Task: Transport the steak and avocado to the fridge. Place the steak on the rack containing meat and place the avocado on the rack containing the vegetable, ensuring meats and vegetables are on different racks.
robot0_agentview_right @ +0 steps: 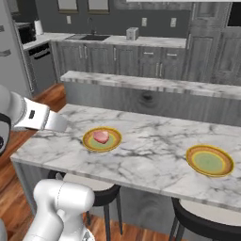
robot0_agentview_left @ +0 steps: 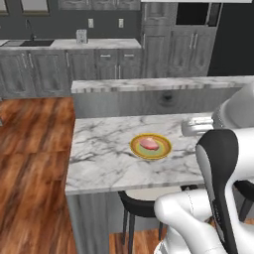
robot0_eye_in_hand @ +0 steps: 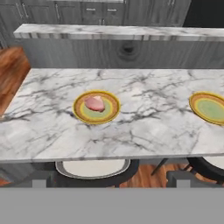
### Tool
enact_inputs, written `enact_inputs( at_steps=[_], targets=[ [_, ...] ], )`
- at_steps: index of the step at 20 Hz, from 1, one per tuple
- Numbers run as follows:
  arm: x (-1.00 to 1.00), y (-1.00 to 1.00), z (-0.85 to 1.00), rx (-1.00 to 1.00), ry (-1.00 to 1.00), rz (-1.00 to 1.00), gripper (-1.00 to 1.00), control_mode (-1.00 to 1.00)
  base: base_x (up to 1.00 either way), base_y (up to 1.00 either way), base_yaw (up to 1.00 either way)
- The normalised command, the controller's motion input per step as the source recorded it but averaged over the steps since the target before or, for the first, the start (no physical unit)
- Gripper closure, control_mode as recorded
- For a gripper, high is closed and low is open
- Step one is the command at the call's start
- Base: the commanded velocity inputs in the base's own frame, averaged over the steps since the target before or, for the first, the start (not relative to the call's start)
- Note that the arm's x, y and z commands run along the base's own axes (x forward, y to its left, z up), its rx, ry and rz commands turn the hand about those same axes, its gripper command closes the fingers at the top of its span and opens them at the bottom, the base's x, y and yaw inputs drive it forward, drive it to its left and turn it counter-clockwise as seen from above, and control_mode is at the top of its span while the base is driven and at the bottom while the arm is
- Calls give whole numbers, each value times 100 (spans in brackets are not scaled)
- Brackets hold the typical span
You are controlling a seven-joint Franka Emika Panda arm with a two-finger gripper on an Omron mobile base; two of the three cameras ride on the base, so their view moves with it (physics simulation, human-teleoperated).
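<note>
Two dark stools [robot0_eye_in_hand: 92, 169] tuck under the marble tabletop [robot0_eye_in_hand: 144, 127], where the steak [robot0_eye_in_hand: 94, 103] lies on a yellow-rimmed green plate [robot0_eye_in_hand: 96, 107], well apart from a second, bare plate [robot0_eye_in_hand: 209, 107]; whether the pincer is open cannot be told.

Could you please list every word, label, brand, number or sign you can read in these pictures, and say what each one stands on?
There is no readable text in any view.
The steak and its plate bear no lettering.
The second plate is unmarked.
The marble counter shows veining alone.
The small grey item on the back counter is too small and blurred to show any label.
</note>
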Motion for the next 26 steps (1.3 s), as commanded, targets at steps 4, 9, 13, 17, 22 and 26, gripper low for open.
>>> enact_inputs(
  at_steps=[4, 9, 13, 17, 22, 26],
  targets=[
    [0, 0, 0, 0, 0, 0, -100, 100, 100, -8, 0],
    [0, 0, 0, 0, 0, 0, -100, 100, 100, 0, -27],
    [0, 0, 0, 0, 0, 0, -100, 100, 100, 0, -27],
    [100, -1, -69, 29, 33, -11, -100, -100, 0, 0, 0],
    [100, 0, -83, 24, 39, -1, -100, -100, 0, 0, 0],
    [96, 6, -65, 7, 7, 0, -100, -100, 0, 0, 0]
  ],
)
